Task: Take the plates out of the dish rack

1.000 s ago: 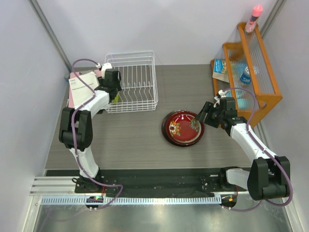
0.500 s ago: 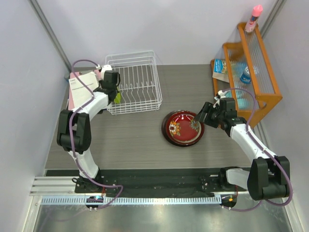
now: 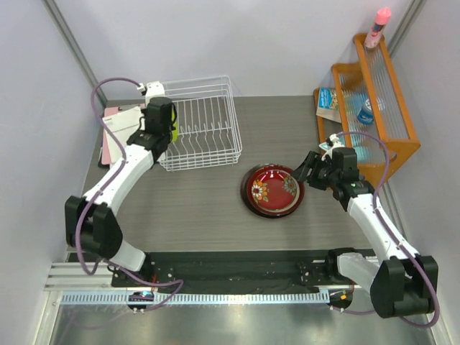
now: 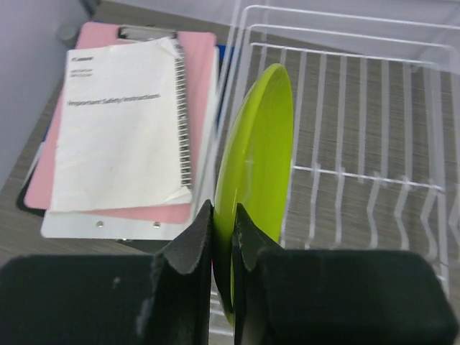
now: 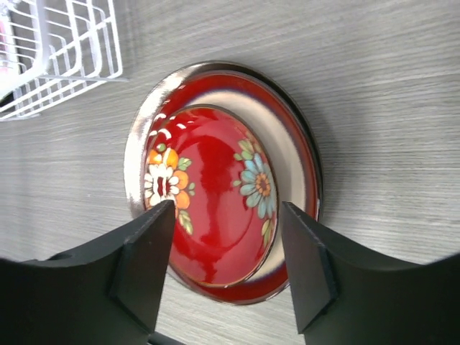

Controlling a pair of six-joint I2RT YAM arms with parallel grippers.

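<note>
My left gripper [image 4: 223, 223] is shut on the near edge of the lime green plate [image 4: 259, 144], which is held on edge above the left end of the white wire dish rack [image 4: 374, 172]. In the top view this gripper [image 3: 165, 136] is at the rack's [image 3: 205, 122] left wall, and a sliver of the green plate [image 3: 173, 133] shows beside it. The glossy red floral plate [image 5: 215, 194] lies on the dark-red-rimmed plate [image 5: 295, 151] on the table. My right gripper [image 5: 226, 237] is open and empty just above this stack [image 3: 272, 190]. The grey-rimmed plate is hidden.
A pink clipboard with a white booklet [image 4: 122, 122] lies left of the rack. An orange wooden slatted shelf [image 3: 374, 108] with small items stands at the right, close behind my right arm. A pink bottle [image 3: 379, 25] stands on its top.
My left arm has swung its elbow out to the left, and the gripper with the green plate has shifted toward the far side. The rack slid slightly right. The right arm barely moved.
</note>
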